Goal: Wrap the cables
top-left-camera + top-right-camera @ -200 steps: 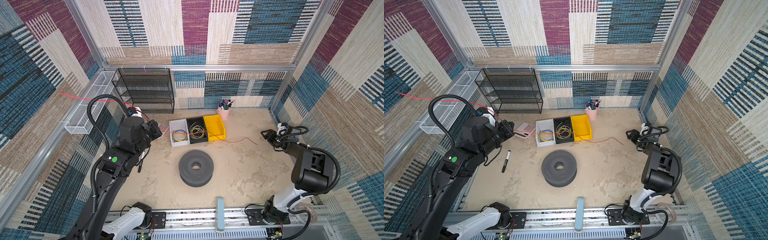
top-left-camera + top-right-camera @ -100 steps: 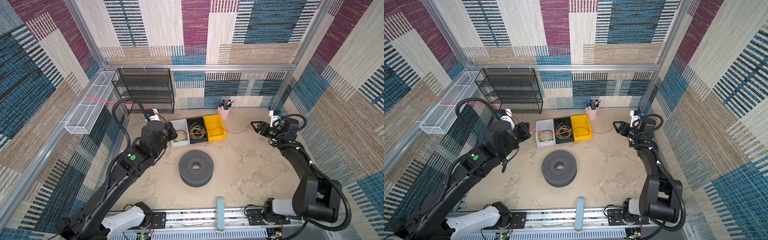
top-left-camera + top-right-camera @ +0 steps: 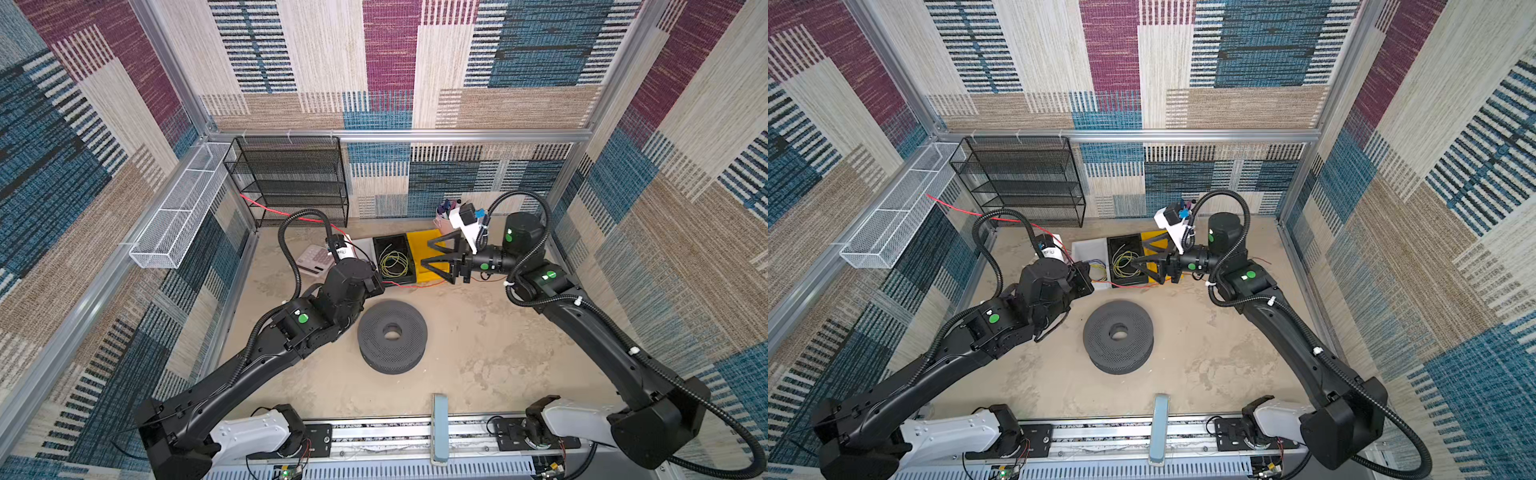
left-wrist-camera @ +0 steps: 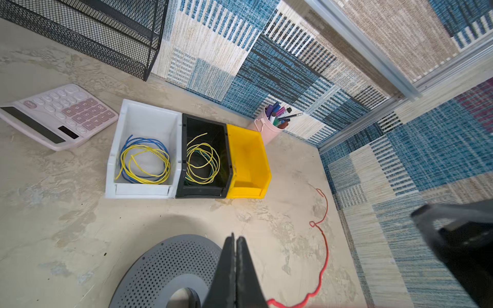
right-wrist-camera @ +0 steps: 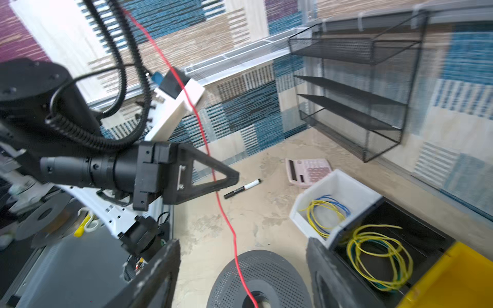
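Light, springy and quick to curl, the thin red-orange wire (image 4: pixel 327 253) trails across the sandy tabletop (image 3: pixel 478 353); I'd grab that slack run. My left gripper (image 4: pixel 236 238) is pressed together, apparently pinching it. My right gripper (image 3: pixel 426 252) is spread wide and empty over the yellow plastic bin (image 3: pixel 415 249).

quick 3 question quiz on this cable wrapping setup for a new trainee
1. True or false: the yellow bin holds a wire coil.
2. Which bin holds the blue-and-yellow wire coil? A white bin; B black bin; C yellow bin.
3. Which gripper stands open?
Key: 1 false, it is empty. 2 A. 3 the right gripper; the left gripper is shut on the red wire.
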